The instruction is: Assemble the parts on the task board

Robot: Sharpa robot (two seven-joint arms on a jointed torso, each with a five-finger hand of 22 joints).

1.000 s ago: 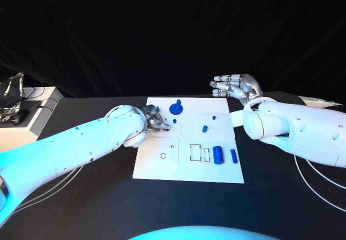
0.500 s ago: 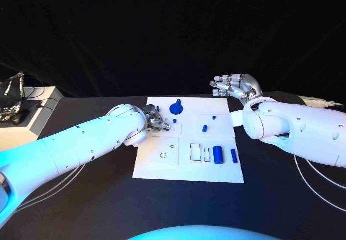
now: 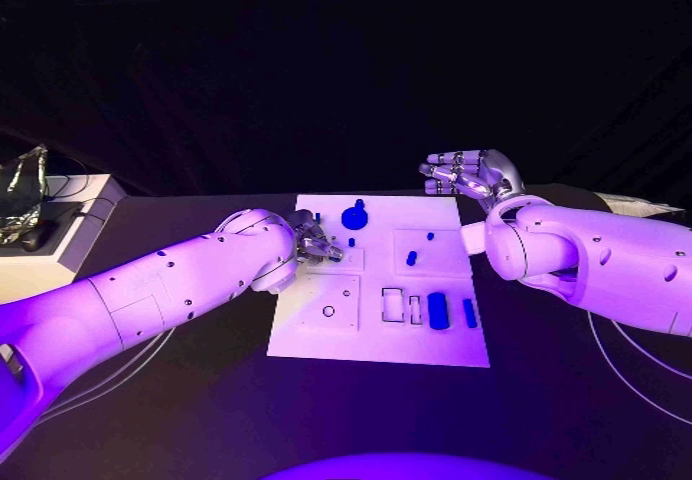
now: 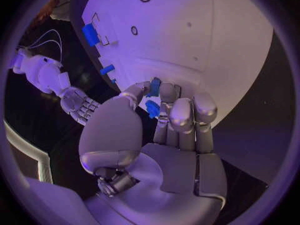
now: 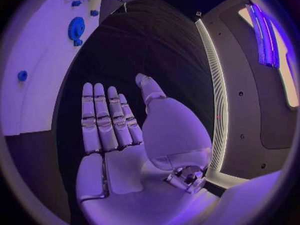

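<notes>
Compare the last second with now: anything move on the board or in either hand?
Nothing visibly changed. The left hand still pinches a small blue part over the white board; the right hand stays open, off the far corner. Loose parts lie where they were.

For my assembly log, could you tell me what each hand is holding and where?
The left hand pinches a small blue part at its fingertips; which end cannot be told. The right hand holds nothing.

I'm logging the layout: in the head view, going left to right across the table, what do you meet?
White box → left hand → round blue part → small blue part → right hand.
</notes>
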